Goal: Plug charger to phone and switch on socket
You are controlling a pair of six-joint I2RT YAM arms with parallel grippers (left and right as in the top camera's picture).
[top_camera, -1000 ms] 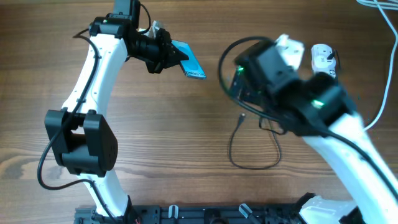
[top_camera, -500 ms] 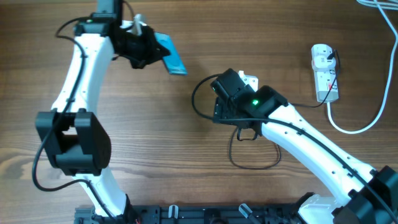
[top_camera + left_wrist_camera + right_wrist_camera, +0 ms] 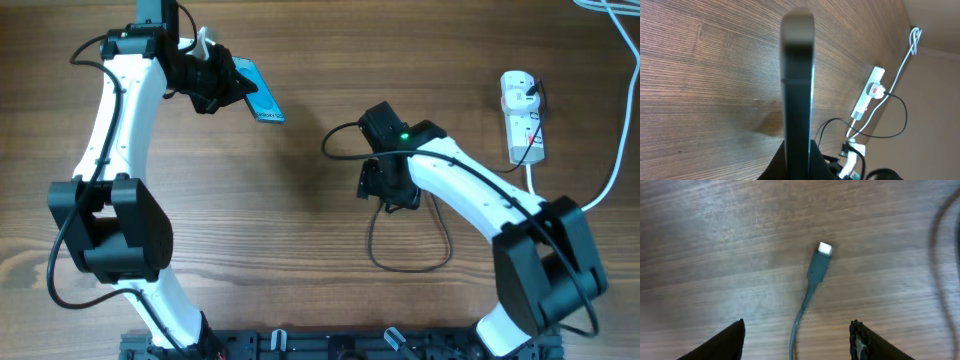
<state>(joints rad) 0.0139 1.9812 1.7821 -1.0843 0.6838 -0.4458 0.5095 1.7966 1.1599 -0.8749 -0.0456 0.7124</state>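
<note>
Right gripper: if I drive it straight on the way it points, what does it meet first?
Probably the charger, its connector end lying on the table between the open jaws of the right gripper. Depth is unclear, but nothing else shows in that line.

The table [image 3: 300,250] shows smooth wood grain with a soft sheen. The phone [image 3: 262,95] has a glossy screen and a dark edge, perhaps matt plastic. The charger [image 3: 816,272] is matt black with a bright metal tip. The socket [image 3: 522,120] is smooth white plastic.
</note>
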